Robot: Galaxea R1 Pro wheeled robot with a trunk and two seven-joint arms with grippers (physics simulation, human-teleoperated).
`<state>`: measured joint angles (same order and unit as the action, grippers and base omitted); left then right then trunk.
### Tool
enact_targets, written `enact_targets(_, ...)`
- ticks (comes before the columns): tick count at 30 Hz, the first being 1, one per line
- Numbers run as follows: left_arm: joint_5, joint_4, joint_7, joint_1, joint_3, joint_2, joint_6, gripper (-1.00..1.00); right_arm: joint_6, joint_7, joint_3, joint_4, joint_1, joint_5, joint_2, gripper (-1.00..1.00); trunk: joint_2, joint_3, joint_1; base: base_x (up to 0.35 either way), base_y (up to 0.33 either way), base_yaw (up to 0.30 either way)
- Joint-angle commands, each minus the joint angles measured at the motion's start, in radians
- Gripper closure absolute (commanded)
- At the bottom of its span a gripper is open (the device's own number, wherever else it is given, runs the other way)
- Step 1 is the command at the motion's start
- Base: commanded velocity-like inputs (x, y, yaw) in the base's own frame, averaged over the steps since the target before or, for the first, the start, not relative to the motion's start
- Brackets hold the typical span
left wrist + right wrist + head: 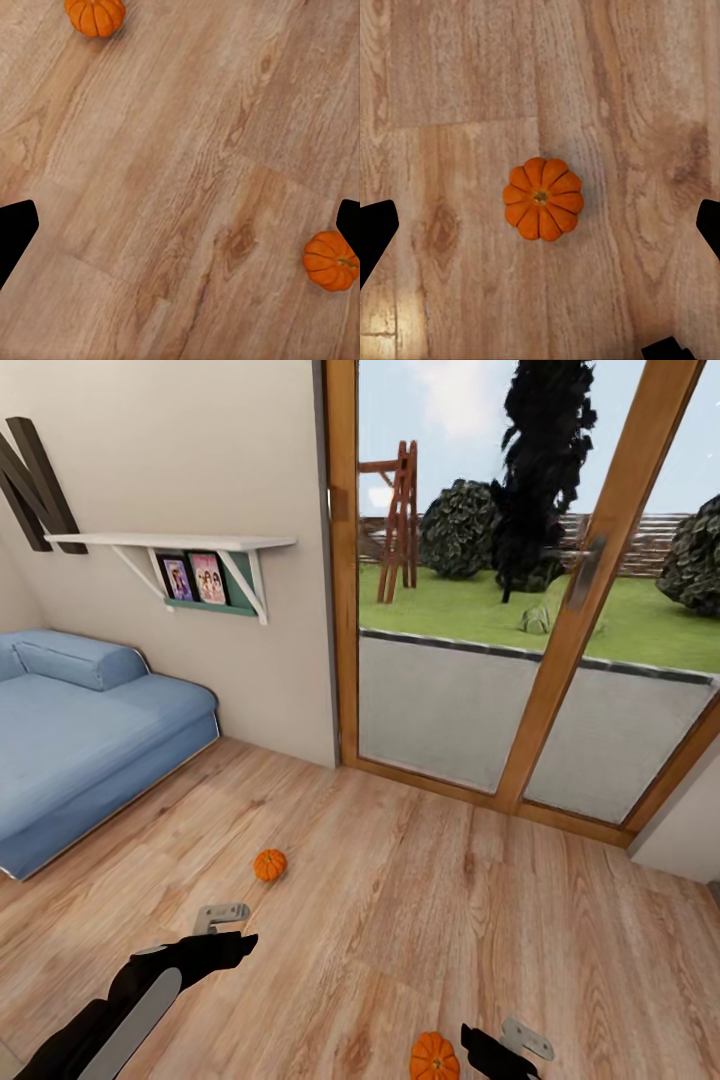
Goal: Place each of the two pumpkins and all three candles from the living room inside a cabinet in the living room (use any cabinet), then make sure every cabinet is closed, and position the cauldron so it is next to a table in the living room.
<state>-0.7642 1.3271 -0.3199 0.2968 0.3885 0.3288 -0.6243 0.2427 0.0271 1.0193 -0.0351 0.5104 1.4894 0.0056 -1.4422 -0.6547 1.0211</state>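
Right wrist view looks straight down on one pumpkin (544, 198), which lies centred between the two dark fingertips of the right gripper (540, 229). The jaws stand wide apart and hold nothing, so the coming move is, I judge, a plain descent over it. In the head view this pumpkin rests on the wooden floor (400, 920) just beside the right gripper. The second pumpkin (269, 864) lies ahead of the left gripper (222, 925), near but apart. The left fingers are spread wide and empty too.
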Motion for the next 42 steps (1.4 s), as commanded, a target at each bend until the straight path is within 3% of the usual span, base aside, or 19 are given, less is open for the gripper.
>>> enact_targets(1,-0.01,0.001,-0.01,0.001,0.003,0.001,-0.001,-1.0,0.002,0.002,0.009,-0.001,0.0,0.009,-0.001,-1.0,-0.008,-0.004,0.004,0.0,0.0,0.0)
enact_targets(8,-0.014,0.007,0.001,0.001,0.003,-0.004,-0.071,-1.0,-0.001,0.006,0.009,0.0,0.0,0.004,0.003,-1.0,-0.057,-0.026,0.031,0.0,0.0,0.0)
enact_targets(10,-0.048,0.016,0.001,0.001,0.002,-0.004,-0.081,-1.0,-0.001,0.009,0.01,0.001,0.0,0.001,0.003,-1.0,-0.071,-0.032,0.038,0.0,0.0,0.0)
enact_targets(13,-0.132,0.025,0.0,0.001,0.008,-0.004,-0.096,-1.0,0.0,0.011,0.011,0.003,0.0,-0.002,0.001,-1.0,-0.092,-0.042,0.05,0.0,0.0,0.0)
enact_targets(16,-0.163,0.028,0.0,0.001,0.01,-0.004,-0.109,-1.0,0.003,0.011,0.011,0.009,0.0,-0.003,0.0,-1.0,-0.113,-0.051,0.061,0.0,0.0,0.0)
enact_targets(28,-0.181,0.03,-0.001,0.001,0.01,-0.004,-0.118,-1.0,0.008,-0.017,0.009,0.014,0.0,0.012,-0.004,-1.0,-0.197,-0.089,0.107,0.0,0.0,0.0)
enact_targets(34,-0.182,0.03,-0.001,0.001,0.012,-0.004,-0.118,-1.0,0.001,-0.211,0.007,0.015,0.0,0.028,-0.005,-1.0,-0.239,-0.108,0.13,0.0,0.0,0.0)
enact_targets(37,-0.182,0.03,-0.001,0.001,0.012,-0.004,-0.118,-1.0,-0.019,-0.33,0.007,0.013,0.0,0.089,-0.018,-1.0,-0.26,-0.117,0.142,0.0,0.0,0.0)
enact_targets(38,-0.182,0.03,-0.001,0.001,0.012,-0.004,-0.118,-1.0,-0.068,-0.383,0.006,0.012,0.0,0.126,-0.033,-1.0,-0.267,-0.12,0.146,0.0,0.0,0.0)
enact_targets(42,-0.182,0.03,-0.001,0.001,0.012,-0.004,-0.118,-1.0,-0.195,-0.469,0.001,0.012,0.0,0.203,-0.077,-1.0,-0.295,-0.133,0.161,0.0,0.0,0.0)
